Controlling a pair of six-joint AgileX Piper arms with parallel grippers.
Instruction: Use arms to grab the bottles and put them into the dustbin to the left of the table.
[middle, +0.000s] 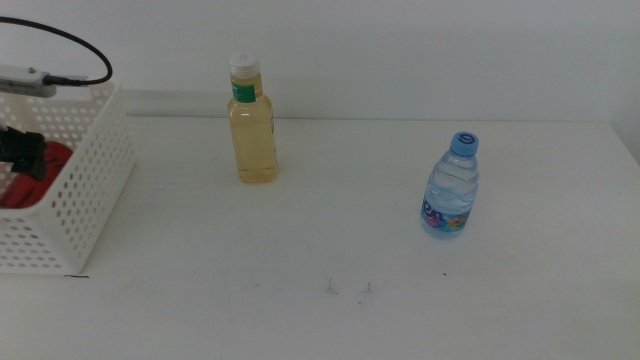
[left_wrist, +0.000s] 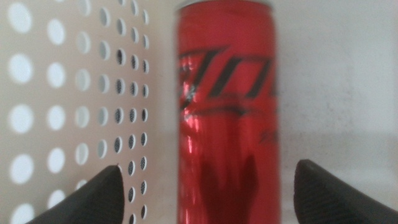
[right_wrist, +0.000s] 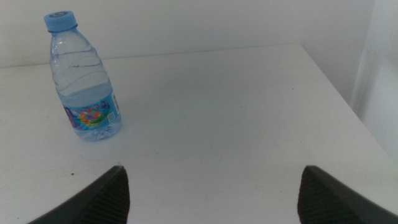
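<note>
Much of the left claw (middle: 22, 152) is hidden in the middle view, sunk inside the white perforated dustbin (middle: 85, 185) at the counter's (middle: 330, 250) left edge, with only a dark tip and a patch of red showing over the rim. In its own wrist view the red can (left_wrist: 227, 118) fills the space between the jaws, blurred and cut off at both ends; the jaws stand wide apart and neither touches the can, so the claw grips nothing. The dustbin's holed wall lies just beside the can. The right claw (right_wrist: 211, 193) is out of the middle view; its jaws are spread wide and hold nothing, with the blue-capped water bottle (right_wrist: 84, 78) upright ahead of it and off to one side. The yellow-liquid bottle (middle: 252, 120) stands well apart from both claws.
</note>
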